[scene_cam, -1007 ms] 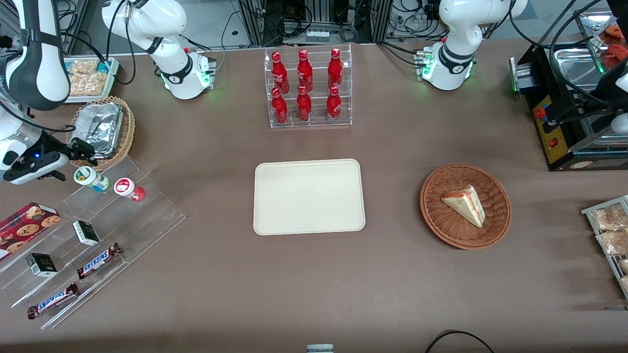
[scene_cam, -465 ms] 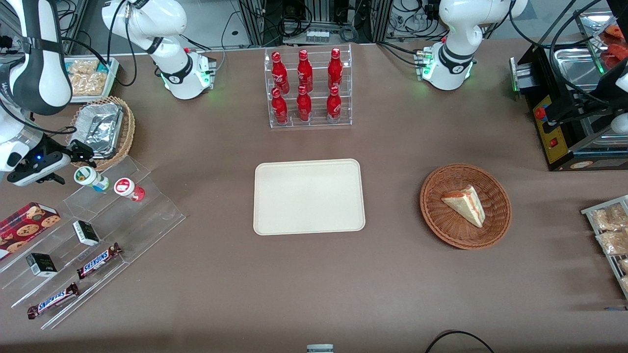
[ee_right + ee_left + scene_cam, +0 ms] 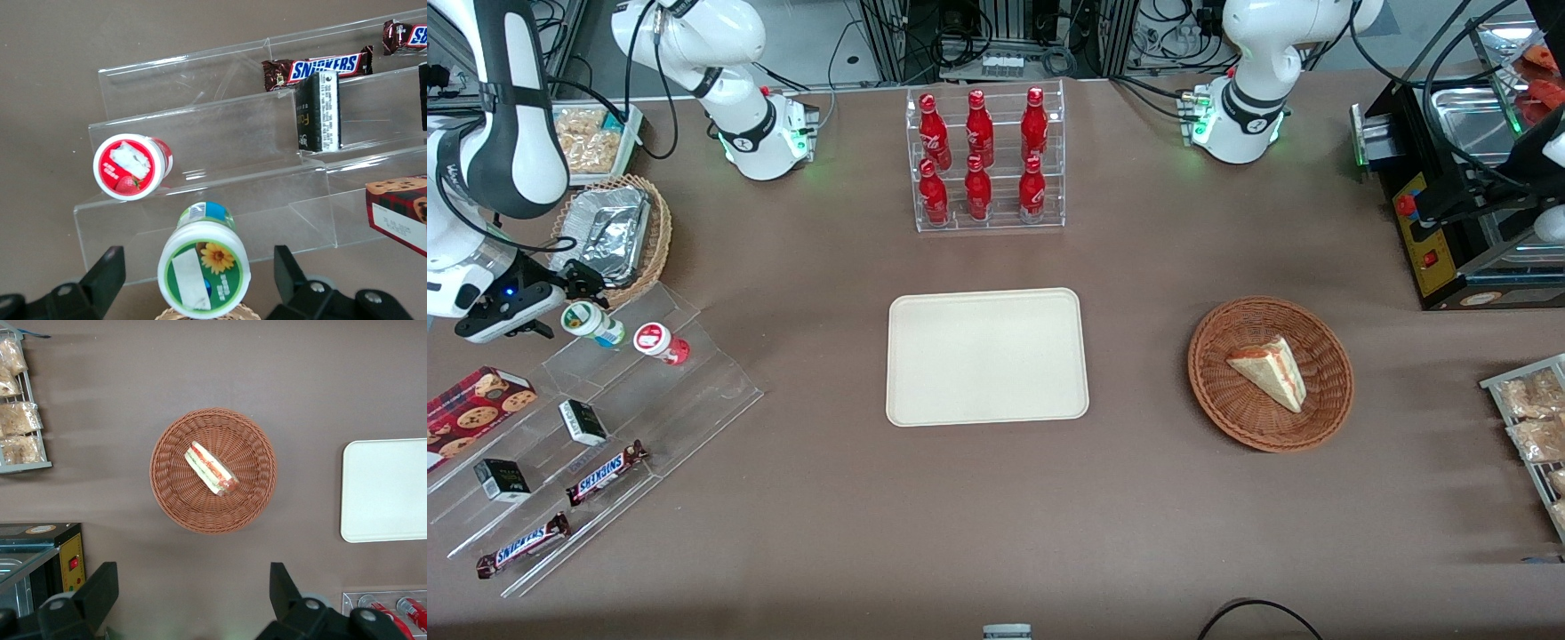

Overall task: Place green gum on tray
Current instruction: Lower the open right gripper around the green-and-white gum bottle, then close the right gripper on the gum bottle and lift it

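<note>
Two views show the hand (image 3: 574, 289) over the working arm's end of a brown, matte counter (image 3: 978, 498); cable-strewn floor and equipment racks lie past the counter's edge. Its black fingers (image 3: 100, 277) are spread wide, one on each side of the green gum (image 3: 591, 323), touching nothing. The gum is a small white cylinder with a green-rimmed lid, standing on the top step of a clear acrylic stand (image 3: 649, 400) right under the hand. Just beside it, one step lower, is a red gum (image 3: 660, 342). The lower steps, nearer the front camera than the hand, carry Snickers bars (image 3: 605, 471) and small dark boxes (image 3: 583, 421). A wicker basket (image 3: 656, 240) with a crinkled foil tray sits close by the hand. The tray (image 3: 987, 356), smooth cream with rounded corners and a low rim, lies well away from the hand at mid-counter, bare.

Only the right wrist view shows the green lid's sunflower print (image 3: 203, 270) and the red lid's strawberry (image 3: 130, 167). Only the left wrist view looks straight down on a round wicker basket (image 3: 167, 493) holding a sandwich wedge (image 3: 210, 468).
</note>
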Robot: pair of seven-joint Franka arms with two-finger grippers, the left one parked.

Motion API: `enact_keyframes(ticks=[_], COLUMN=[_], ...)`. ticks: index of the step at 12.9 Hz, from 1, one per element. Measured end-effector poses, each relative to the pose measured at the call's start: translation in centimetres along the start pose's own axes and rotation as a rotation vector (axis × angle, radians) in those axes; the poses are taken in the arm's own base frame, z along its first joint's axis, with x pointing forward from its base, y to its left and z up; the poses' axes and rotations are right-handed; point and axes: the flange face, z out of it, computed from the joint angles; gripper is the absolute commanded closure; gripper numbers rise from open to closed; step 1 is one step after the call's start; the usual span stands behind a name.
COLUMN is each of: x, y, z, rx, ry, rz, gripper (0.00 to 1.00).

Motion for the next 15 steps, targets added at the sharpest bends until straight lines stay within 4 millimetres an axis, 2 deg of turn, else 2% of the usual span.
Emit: enact_keyframes(ticks=[6, 9, 10, 13, 14, 15], x=[0.05, 0.06, 0.06, 0.06, 0.06, 0.08], y=[0.07, 0.08, 0.08, 0.08, 0.09, 0.11], z=[0.71, 0.72, 0.72, 0.78, 0.87, 0.89], rx=[0.003, 0.003, 0.002, 0.003, 0.004, 0.004], ry=[-0.008, -0.008, -0.008, -0.008, -0.01, -0.01], rz=[0.0, 0.0, -0.001, -0.001, -0.001, -0.001], gripper=[0.02, 0.13, 0.23, 0.77, 0.87, 0.93])
